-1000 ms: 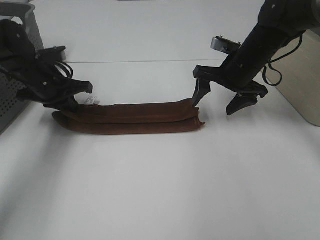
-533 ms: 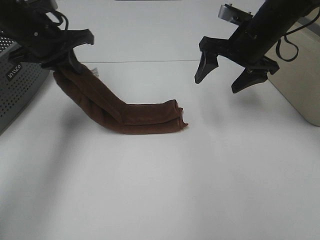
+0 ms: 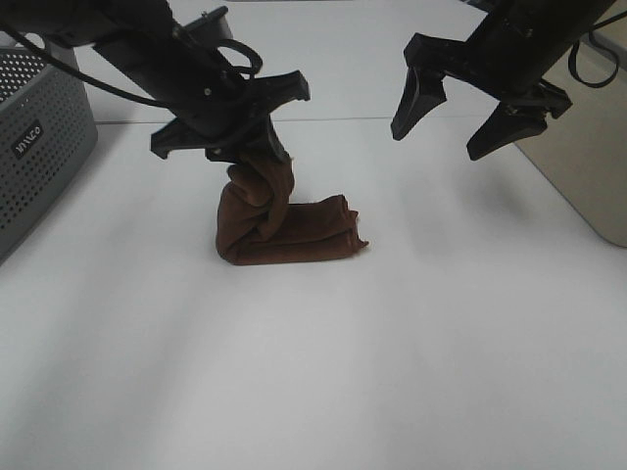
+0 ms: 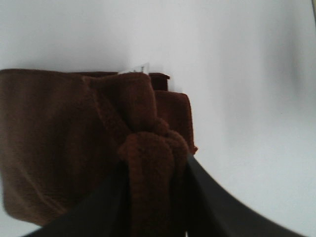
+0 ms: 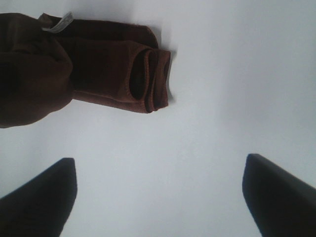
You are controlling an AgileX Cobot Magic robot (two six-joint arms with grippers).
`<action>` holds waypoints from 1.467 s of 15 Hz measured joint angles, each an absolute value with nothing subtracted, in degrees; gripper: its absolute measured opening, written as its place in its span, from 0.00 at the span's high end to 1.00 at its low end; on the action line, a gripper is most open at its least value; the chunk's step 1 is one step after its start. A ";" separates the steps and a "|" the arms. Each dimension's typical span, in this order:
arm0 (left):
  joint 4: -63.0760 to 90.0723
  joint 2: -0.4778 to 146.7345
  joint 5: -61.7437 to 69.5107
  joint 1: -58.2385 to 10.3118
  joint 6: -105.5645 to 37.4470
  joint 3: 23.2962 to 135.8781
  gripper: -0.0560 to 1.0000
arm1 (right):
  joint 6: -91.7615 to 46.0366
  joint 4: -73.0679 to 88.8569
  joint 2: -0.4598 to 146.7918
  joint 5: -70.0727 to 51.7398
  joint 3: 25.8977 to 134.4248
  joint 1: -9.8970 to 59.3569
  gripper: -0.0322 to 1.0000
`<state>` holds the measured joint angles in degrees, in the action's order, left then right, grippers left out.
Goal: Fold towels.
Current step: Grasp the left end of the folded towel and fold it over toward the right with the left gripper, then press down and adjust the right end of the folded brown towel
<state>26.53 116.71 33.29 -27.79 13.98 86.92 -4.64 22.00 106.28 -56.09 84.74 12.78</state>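
While left end effector (image 4: 154, 168) clamps the towel (image 3: 304, 235), right end effector (image 3: 436, 143) hangs spread

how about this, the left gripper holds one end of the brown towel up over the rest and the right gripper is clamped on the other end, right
Not quite. The right gripper is holding nothing: the exterior high view shows it open in the air, apart from the brown towel. The left gripper does hold one end up over the rest.
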 joint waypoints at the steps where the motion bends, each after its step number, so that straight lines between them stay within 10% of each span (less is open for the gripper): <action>1: 28.65 117.97 31.51 -28.76 14.27 87.32 0.58 | -4.64 21.94 106.28 -56.95 84.74 12.78 0.14; 5: 37.30 118.66 23.26 -30.71 14.55 87.61 0.32 | -4.64 21.60 106.28 -58.04 84.74 12.78 0.14; 15: 27.39 112.30 25.10 -19.02 11.97 87.72 0.31 | -33.23 65.55 119.35 -59.87 84.74 15.18 0.14; 22: 24.06 112.07 26.36 -18.39 10.83 87.72 0.31 | -36.55 63.88 129.95 -55.52 84.74 14.78 0.14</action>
<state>24.06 112.07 26.36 -18.39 10.83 87.72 -36.55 63.88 129.95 -55.52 84.74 14.78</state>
